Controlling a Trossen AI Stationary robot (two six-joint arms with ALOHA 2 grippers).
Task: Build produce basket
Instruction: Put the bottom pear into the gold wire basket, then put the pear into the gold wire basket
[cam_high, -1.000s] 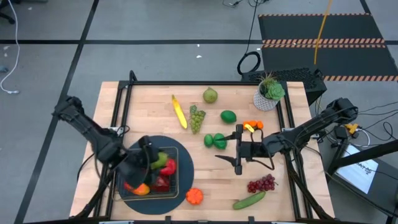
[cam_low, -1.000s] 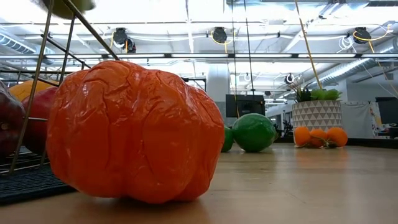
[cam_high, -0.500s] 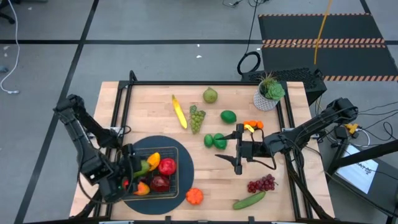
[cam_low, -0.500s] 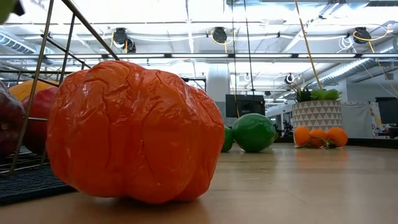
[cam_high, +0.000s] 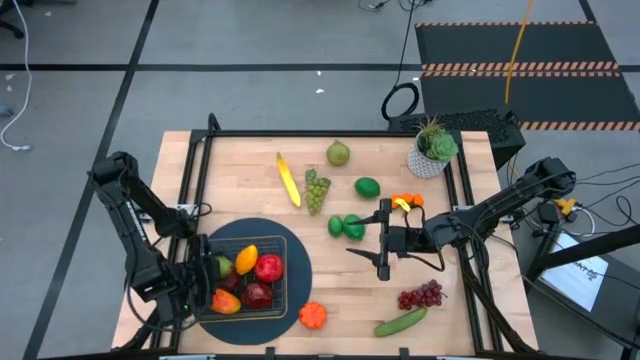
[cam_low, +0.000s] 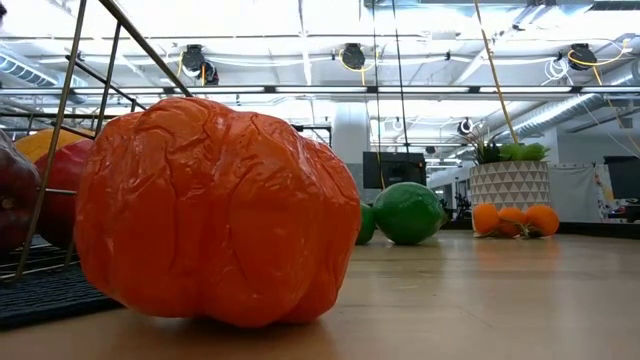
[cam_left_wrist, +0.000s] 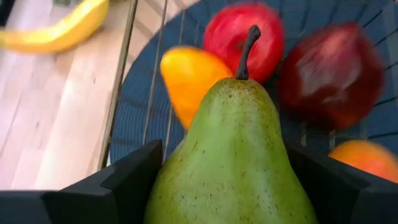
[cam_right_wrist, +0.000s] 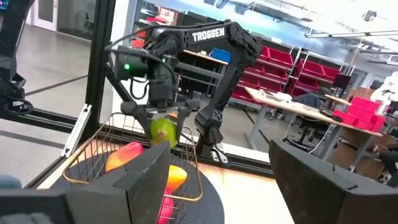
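Note:
The wire basket (cam_high: 283, 290) sits on a round dark mat at the table's near left. It holds a yellow pepper (cam_high: 246, 258), a red apple (cam_high: 268, 266), a darker apple (cam_high: 258, 293) and an orange-yellow fruit (cam_high: 225, 302). My left gripper (cam_high: 212, 272) is shut on a green pear (cam_left_wrist: 236, 143) over the basket's left part, about at rim height in the right wrist view (cam_right_wrist: 163, 132). My right gripper (cam_high: 378, 240) hovers open above the table's middle right, holding nothing. An orange pepper (cam_low: 215, 210) lies just right of the mat. My left gripper pinches the pear's wide lower body (cam_left_wrist: 186, 186) between its two fingers (cam_left_wrist: 130, 180), one on each flank. The fingers slant down from the table's left side. The pear's stem (cam_left_wrist: 247, 50) points away from the gripper, toward the fruit in the basket. Whether the pear touches the basket, I cannot tell.
Loose on the table are a banana (cam_high: 288, 180), green grapes (cam_high: 316, 188), a second pear (cam_high: 338, 153), limes (cam_high: 347, 226), oranges (cam_high: 406, 201), purple grapes (cam_high: 421, 295) and a cucumber (cam_high: 401, 321). A potted plant (cam_high: 432, 150) stands at the far right.
My left gripper has carried the pear from over the basket's middle toward the table's left and near edges and lower, rolling at the wrist. It now hangs over the basket's left part. The fruit in the basket has come into view.

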